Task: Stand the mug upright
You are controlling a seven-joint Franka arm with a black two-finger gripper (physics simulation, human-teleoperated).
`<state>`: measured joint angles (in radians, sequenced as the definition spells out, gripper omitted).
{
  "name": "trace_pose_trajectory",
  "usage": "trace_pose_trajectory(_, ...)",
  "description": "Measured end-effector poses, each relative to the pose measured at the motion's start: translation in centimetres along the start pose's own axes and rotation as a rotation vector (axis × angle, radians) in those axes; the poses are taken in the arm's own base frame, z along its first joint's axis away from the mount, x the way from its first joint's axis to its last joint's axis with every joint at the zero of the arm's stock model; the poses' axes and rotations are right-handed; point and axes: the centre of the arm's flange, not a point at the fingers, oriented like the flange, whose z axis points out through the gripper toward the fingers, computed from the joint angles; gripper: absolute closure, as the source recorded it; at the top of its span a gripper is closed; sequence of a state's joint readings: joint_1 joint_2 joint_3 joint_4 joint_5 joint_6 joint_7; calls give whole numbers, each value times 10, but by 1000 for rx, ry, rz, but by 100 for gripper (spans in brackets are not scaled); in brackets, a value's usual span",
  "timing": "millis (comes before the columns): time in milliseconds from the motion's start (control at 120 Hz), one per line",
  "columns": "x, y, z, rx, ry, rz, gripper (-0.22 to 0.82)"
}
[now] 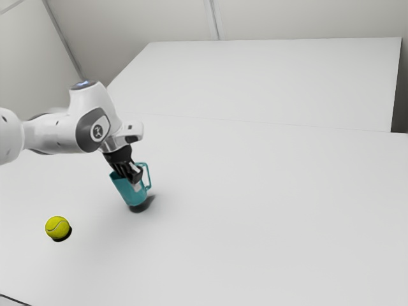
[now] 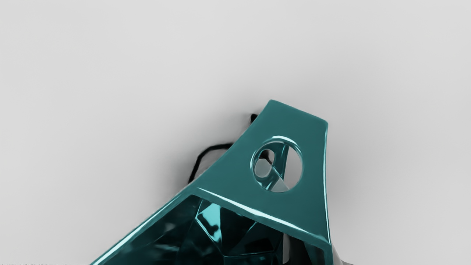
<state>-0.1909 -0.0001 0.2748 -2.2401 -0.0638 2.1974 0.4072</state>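
Observation:
The teal mug leans in the exterior view, its mouth up toward the hand and its handle on the exterior view's right. My gripper is at its rim, shut on the mug's wall. In the wrist view the mug shows its dark inside and a flat teal part with a round hole. At the bottom edge of that view is the gripper, with one finger inside the mug and the other outside. Whether the base touches the table is unclear; a dark shadow lies beneath it.
A yellow-green tennis ball rests on the white table, toward the exterior view's lower left from the mug. Behind the table's near part stands a white surface, with pale walls beyond.

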Motion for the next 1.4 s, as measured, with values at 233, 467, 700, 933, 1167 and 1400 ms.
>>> trace_pose_trajectory(233,-6,24,17,73,16,-15,78)
trace_pose_trajectory(467,-5,25,29,99,31,-83,78)
trace_pose_trajectory(700,-1,29,38,122,22,-113,60)
trace_pose_trajectory(933,2,34,28,149,34,-106,21)
trace_pose_trajectory(1167,-2,27,-5,156,72,-138,7)
trace_pose_trajectory(1400,16,4,-75,177,132,-194,2)
